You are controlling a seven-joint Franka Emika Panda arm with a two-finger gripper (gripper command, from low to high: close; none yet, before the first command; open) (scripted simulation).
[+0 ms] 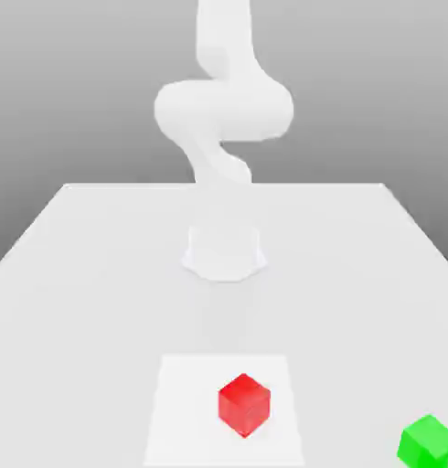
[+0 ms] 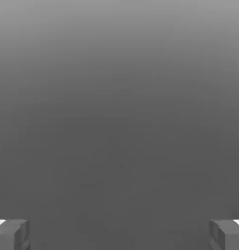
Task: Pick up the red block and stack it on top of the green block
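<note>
From my remote seat, nearest the exterior camera I see the green block at the front edge of the table, far toward the exterior view's right, partly cut by the frame edge. It sits flat on the tabletop with nothing on it.

Just behind and toward the exterior view's left of it is the red block. It rests on a paler square patch marked on the table surface, roughly in the middle of that patch, with one corner turned toward the camera. Red and green are well apart and not touching. Nothing touches the red block.

Further back, mid-table, is the arm's round white base. From there the white arm rises, bends through a thick elbow and runs up out of the top of the frame.

In the hand view I get the gripper: two grey fingertips sit at opposite sides of the picture, a wide gap between them. The jaws are spread wide and hold nothing. Between the fingertips there is plain grey background, darker low and lighter high.
</note>
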